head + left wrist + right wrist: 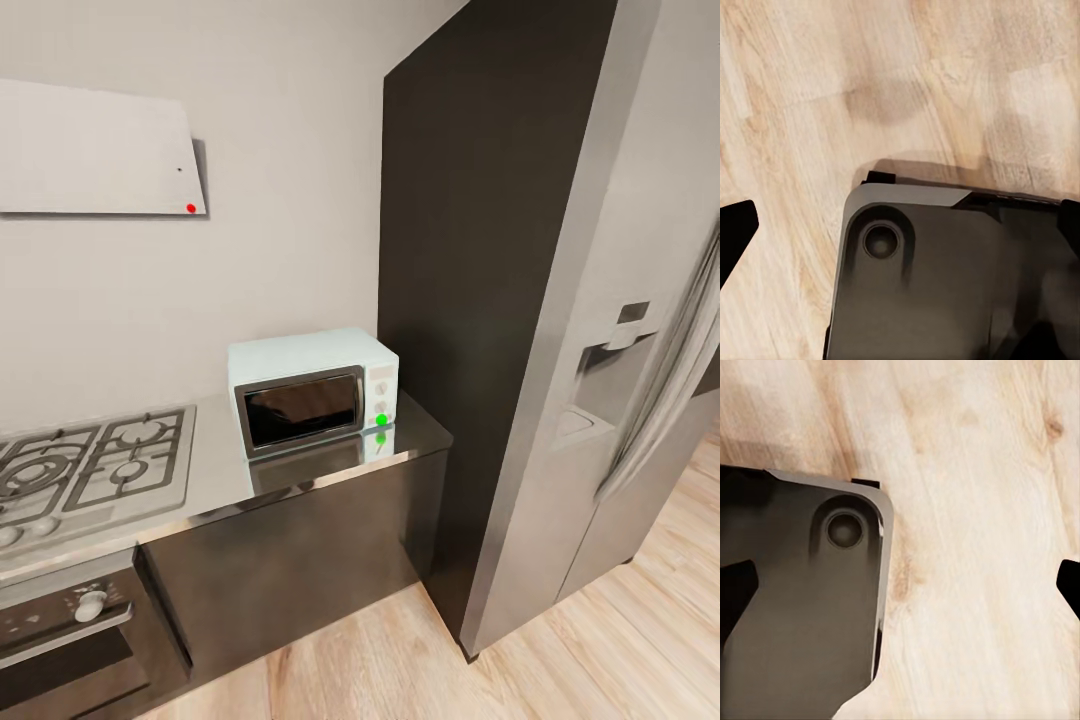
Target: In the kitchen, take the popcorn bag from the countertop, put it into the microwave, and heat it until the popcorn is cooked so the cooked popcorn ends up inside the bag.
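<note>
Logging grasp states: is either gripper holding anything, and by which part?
Nothing is held: the left gripper and right gripper are open over the wooden floor.

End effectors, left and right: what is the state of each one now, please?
Left end effector: open, holding nothing.
Right end effector: open, holding nothing.

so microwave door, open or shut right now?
Shut. The microwave sits on the countertop with its dark glass door flush against the front.

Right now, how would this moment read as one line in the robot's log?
stage: approaching | microwave: door shut, green light on, on countertop beside stove | both arms: pointing at wood floor, fingers apart, holding nothing
</note>
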Motion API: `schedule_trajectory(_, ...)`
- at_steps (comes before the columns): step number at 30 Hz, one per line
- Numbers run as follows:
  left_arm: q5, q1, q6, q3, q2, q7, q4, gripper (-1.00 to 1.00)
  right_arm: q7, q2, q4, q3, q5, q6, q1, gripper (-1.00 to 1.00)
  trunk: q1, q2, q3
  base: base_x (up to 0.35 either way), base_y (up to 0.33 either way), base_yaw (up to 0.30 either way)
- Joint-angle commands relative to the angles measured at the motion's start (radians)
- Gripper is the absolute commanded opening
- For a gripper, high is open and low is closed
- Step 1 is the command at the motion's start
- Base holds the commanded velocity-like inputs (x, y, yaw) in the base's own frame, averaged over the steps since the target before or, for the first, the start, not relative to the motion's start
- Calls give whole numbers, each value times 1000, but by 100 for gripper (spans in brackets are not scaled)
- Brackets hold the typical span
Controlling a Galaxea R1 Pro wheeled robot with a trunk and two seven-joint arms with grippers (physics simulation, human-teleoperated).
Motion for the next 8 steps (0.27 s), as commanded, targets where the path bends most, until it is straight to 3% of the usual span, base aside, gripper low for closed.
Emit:
schedule_trajectory(1,2,0,-1,3,-1,0,-2,100,-4,-1,-2,6,0,-1,1,100,0,-1,-1,0,0,0)
schedule_trajectory(8,2,0,-1,3,-1,0,-2,100,-3,-1,-2,6,0,-1,1,100,0,-1,-1,0,0,0)
